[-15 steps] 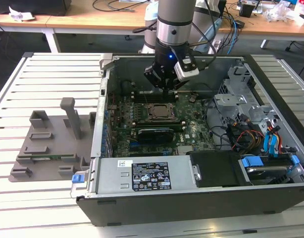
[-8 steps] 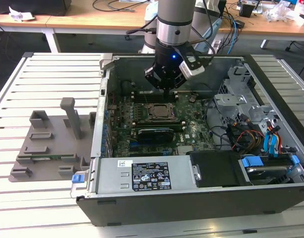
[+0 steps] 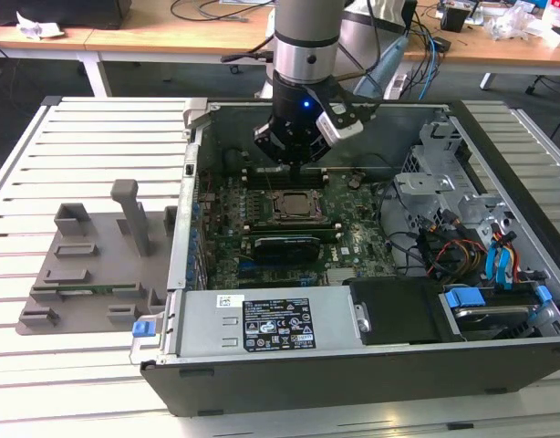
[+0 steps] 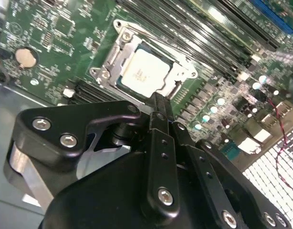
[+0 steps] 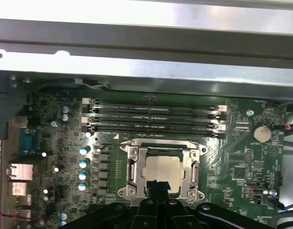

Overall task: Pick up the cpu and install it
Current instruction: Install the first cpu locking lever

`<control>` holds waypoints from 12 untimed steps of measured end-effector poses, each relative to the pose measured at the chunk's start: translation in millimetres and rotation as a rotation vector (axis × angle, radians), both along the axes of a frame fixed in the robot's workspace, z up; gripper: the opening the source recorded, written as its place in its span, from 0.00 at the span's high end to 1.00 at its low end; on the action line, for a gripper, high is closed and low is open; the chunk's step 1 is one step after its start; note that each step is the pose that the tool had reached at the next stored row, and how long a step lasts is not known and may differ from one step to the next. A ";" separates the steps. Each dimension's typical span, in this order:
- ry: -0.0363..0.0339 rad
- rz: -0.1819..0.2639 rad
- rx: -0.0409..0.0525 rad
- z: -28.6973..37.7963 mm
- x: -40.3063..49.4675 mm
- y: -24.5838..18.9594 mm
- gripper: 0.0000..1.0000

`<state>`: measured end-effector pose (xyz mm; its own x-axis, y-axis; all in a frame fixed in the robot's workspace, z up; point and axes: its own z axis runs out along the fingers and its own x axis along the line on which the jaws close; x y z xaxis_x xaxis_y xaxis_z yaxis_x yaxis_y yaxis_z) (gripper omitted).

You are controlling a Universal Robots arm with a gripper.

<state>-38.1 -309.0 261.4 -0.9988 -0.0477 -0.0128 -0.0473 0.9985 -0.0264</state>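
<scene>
An open computer case (image 3: 353, 360) lies flat on a slatted white bench (image 3: 79, 146), its green motherboard (image 3: 353, 242) facing up. A robot arm reaches down into the case, and its black claw (image 3: 295, 170) hangs just above the board. The cpu (image 4: 144, 71), a small pale silver square, sits flat inside the socket (image 4: 119, 46), framed by the socket's metal bracket; in the first wrist view the cpu (image 5: 163, 171) lies just beyond the tips of the claw (image 5: 156, 185). In the second wrist view the claw (image 4: 159, 101) has its fingers pressed together to a narrow point, holding nothing, close to the near edge of the socket. Four memory slots (image 5: 153, 119) run alongside the socket. On the exterior view's left, a grey fixture plate (image 3: 84, 265) with raised blocks rests on the bench beside the case
</scene>
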 end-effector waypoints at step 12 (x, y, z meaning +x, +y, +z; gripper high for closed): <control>0.0000 0.000 -0.0001 -0.2 -30.4 0.1 0.89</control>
